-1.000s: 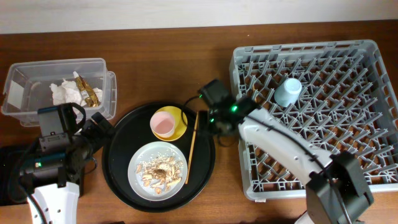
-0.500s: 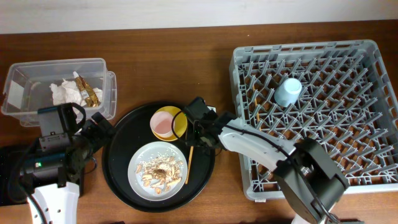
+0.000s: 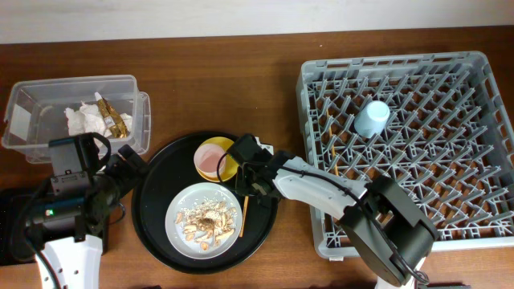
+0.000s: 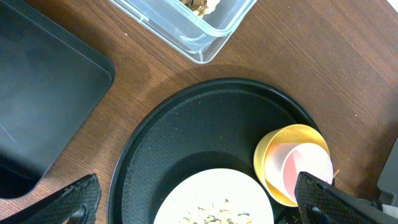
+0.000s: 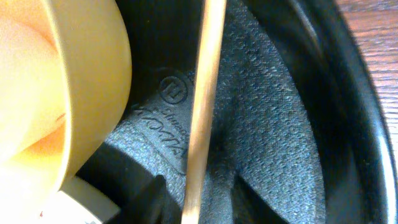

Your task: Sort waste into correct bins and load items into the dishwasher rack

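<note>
One wooden chopstick lies on the round black tray, beside the yellow bowl holding the pink cup. My right gripper is low over the chopstick. In the right wrist view the chopstick runs between the dark fingers of the right gripper, which stand narrowly apart, the right one clear of it. The plate carries food scraps. The light-blue cup stands in the rack. My left gripper hangs wide open above the left edge of the round tray.
The clear tub at the back left holds a white napkin and the gold wrapper. The shallow black tray lies left of the round tray, mostly under my left arm in the overhead view.
My right gripper has moved left from the rack's edge down onto the chopstick on the round tray, its jaws narrowing. The left arm has not moved.
</note>
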{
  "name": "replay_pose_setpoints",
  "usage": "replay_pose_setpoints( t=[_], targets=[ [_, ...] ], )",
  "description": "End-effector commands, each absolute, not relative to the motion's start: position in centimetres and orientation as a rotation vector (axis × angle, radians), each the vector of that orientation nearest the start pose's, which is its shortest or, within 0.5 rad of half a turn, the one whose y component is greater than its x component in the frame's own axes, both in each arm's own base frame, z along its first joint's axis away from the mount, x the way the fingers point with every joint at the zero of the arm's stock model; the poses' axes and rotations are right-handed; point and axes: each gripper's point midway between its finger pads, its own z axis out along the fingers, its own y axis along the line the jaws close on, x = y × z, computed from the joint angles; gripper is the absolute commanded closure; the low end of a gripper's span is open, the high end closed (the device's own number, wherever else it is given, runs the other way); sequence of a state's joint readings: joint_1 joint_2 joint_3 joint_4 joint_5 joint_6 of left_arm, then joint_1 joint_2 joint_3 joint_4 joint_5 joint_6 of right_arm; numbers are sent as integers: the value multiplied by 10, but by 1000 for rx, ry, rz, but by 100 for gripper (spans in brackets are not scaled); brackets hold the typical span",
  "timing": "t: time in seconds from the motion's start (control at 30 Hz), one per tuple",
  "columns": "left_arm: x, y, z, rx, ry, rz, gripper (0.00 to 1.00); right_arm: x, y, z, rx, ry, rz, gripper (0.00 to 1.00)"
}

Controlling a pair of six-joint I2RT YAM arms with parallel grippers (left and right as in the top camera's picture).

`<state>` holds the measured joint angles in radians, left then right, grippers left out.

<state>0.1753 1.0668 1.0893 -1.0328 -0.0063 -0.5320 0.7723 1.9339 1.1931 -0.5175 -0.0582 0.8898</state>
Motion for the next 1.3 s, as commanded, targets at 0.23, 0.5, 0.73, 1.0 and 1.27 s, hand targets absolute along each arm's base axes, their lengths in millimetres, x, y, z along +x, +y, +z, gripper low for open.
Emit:
replay_pose_setpoints(
  t=[0.23,0.5,0.73,1.0,1.27],
  targets=[
    [262,47,202,-892,2427,-130,1,292,294,20,177,2938,377,96],
    [262,47,202,-892,2427,-130,1,336,230,118,78,2812,356,96],
    [262,47,202,-892,2428,-130,1,373,109,170,-155,2701,168,96],
    [262,47,202,-892,2427,-130,1,375,60,154,-219,2747,144,96],
    [262,47,202,-892,2427,-130,1,383,60,125,-203,2811,144,66]
  ],
)
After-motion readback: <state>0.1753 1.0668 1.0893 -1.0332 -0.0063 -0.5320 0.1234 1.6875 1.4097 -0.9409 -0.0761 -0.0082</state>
